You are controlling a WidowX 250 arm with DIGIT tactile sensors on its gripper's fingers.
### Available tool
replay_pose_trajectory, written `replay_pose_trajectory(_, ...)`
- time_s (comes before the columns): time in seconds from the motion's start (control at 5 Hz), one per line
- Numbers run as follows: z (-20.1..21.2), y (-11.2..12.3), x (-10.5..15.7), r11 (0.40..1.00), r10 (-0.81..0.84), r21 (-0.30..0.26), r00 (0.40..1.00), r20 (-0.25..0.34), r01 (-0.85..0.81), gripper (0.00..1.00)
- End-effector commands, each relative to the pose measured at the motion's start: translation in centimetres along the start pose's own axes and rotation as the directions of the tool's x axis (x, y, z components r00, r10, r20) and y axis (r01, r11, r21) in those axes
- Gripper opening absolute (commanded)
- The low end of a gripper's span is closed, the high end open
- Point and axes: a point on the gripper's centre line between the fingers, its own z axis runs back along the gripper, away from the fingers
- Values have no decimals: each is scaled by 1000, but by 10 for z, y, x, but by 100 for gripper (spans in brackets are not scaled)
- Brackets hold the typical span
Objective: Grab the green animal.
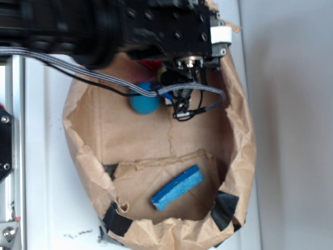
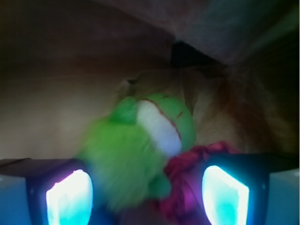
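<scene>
A: Exterior view, left to right. Grey ribbon cable [image 1: 62, 65] comes in from the left, teal ball [image 1: 144, 101] sits near the top edge of the brown paper bag [image 1: 83, 140], blue sponge [image 1: 178, 187] lies toward the bottom edge. The arm covers the top corner.

B: And the green animal [image 2: 140, 150]?

A: Hidden in that view. Wrist view has it: left of centre between the fingers, close to the left finger pad [image 2: 70, 197], further from the right one [image 2: 225, 197]. White patch faces up and right. The red fabric lump [image 2: 187, 183] presses against its right side.

B: Gripper [image 2: 147, 197] state?

A: Spread wide, nothing pinched. Toy lies just ahead of and between the jaws; I'd judge a small leftward shift centres it and leaves the red fabric out.
</scene>
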Motion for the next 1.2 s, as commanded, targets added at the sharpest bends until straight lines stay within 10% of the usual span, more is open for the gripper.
replay_pose_trajectory(0.0,-25,-10,17,997,11,75,997,71,-16,100)
replay_pose_trajectory(0.2,-18,-10,17,999,9,36,997,76,-11,0)
replay_pose_trajectory(0.6,-7,-11,21,999,33,-3,997,63,-33,0)
replay_pose_trajectory(1.0,53,3,10,984,-22,-174,1000,-3,21,0)
